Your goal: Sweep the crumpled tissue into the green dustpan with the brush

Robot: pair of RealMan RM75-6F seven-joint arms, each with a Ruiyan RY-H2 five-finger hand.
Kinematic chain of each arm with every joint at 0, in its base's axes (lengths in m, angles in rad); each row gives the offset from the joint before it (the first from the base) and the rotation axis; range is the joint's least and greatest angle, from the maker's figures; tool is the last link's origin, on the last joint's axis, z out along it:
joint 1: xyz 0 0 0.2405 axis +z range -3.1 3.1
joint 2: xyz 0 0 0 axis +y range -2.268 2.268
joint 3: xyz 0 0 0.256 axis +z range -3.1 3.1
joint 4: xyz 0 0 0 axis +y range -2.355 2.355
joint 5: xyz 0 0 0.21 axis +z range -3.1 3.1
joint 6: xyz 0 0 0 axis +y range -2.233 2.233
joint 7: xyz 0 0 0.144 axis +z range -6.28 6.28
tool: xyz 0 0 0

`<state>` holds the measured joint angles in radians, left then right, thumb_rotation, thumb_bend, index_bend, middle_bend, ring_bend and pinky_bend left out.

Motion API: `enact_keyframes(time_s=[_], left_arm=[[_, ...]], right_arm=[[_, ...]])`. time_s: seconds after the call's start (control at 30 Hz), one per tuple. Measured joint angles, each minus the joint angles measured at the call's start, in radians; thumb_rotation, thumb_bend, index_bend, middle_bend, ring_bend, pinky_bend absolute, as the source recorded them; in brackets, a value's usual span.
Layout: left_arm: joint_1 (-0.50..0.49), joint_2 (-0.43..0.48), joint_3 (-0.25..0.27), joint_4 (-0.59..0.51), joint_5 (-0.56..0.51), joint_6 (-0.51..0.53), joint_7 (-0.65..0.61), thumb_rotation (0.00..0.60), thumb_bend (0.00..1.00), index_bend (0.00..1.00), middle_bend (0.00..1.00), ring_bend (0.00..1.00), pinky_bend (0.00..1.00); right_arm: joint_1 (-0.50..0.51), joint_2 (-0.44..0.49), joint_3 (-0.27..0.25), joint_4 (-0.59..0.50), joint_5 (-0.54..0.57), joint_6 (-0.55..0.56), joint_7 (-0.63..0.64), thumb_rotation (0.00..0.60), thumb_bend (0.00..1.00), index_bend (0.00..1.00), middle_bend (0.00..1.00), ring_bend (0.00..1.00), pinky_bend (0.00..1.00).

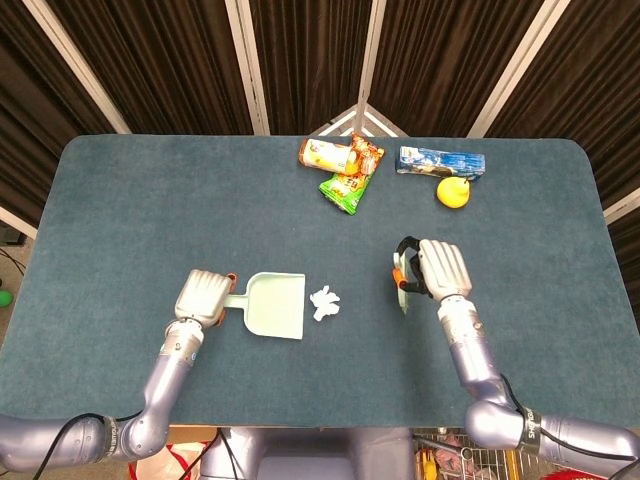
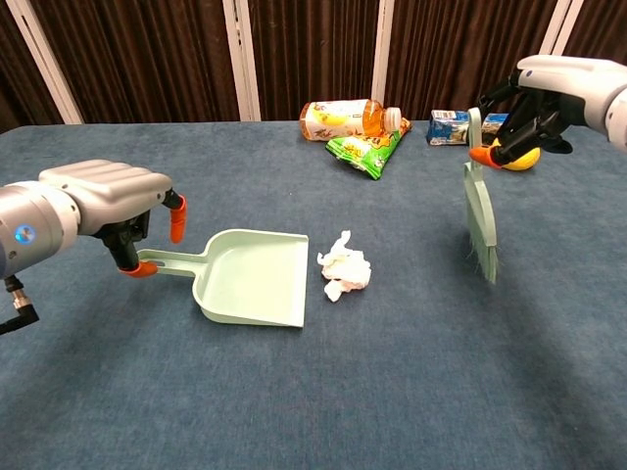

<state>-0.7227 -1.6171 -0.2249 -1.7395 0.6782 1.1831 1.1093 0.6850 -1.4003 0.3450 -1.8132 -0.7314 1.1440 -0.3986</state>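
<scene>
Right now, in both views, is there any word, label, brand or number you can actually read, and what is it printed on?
None can be read.
Orange bottle lying on its side: label print too blurred.
Green snack bag: printing too small.
Blue carton: lettering blurred.
Green dustpan, brush, crumpled tissue, yellow fruit: no visible text.

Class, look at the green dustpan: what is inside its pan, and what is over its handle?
The green dustpan holds nothing; the crumpled tissue lies on the table just beyond its open edge. The left hand is over the handle, covering its end in the head view; whether it grips the handle cannot be seen.
</scene>
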Motion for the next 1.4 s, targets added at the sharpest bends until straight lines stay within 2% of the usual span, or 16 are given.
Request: enact_keyframes(time_s=[0.37, 0.57, 0.73, 0.83, 1.07, 1.4], left_arm=[[-0.051, -0.021, 0.021, 0.022, -0.085, 0.038, 0.016, 0.600, 0.42, 0.42, 1.00, 0.98, 0.92], [-0.065, -0.043, 0.036, 0.052, -0.094, 0.045, -0.009, 0.600, 0.47, 0.48, 1.00, 0.98, 0.92], [-0.074, -0.061, 0.047, 0.069, -0.096, 0.050, -0.028, 0.600, 0.56, 0.58, 1.00, 0.99, 0.93], [-0.078, -0.072, 0.048, 0.077, -0.085, 0.056, -0.046, 0.600, 0.57, 0.61, 1.00, 0.99, 0.94], [-0.097, -0.069, 0.040, 0.055, -0.097, 0.079, -0.032, 0.600, 0.59, 0.64, 1.00, 1.00, 0.94], [-0.131, -0.051, 0.011, 0.008, -0.206, 0.117, 0.023, 0.600, 0.60, 0.65, 1.00, 1.00, 0.95]], right_arm=[[0.008, 0.011, -0.008, -0.004, 0.007, 0.005, 0.007, 0.600, 0.64, 0.86, 0.91, 0.92, 0.87], [0.012, 0.008, -0.018, -0.004, 0.006, 0.010, 0.007, 0.600, 0.64, 0.86, 0.91, 0.92, 0.87], [0.018, 0.003, -0.023, 0.002, 0.008, 0.010, 0.004, 0.600, 0.64, 0.86, 0.91, 0.92, 0.87], [0.018, 0.000, -0.027, -0.003, 0.004, 0.017, 0.004, 0.600, 0.64, 0.86, 0.91, 0.92, 0.87], [0.022, -0.008, -0.032, -0.012, -0.003, 0.026, 0.004, 0.600, 0.64, 0.87, 0.91, 0.92, 0.87], [0.030, -0.023, -0.036, -0.028, 0.000, 0.035, -0.005, 0.600, 0.64, 0.87, 0.91, 0.92, 0.87]])
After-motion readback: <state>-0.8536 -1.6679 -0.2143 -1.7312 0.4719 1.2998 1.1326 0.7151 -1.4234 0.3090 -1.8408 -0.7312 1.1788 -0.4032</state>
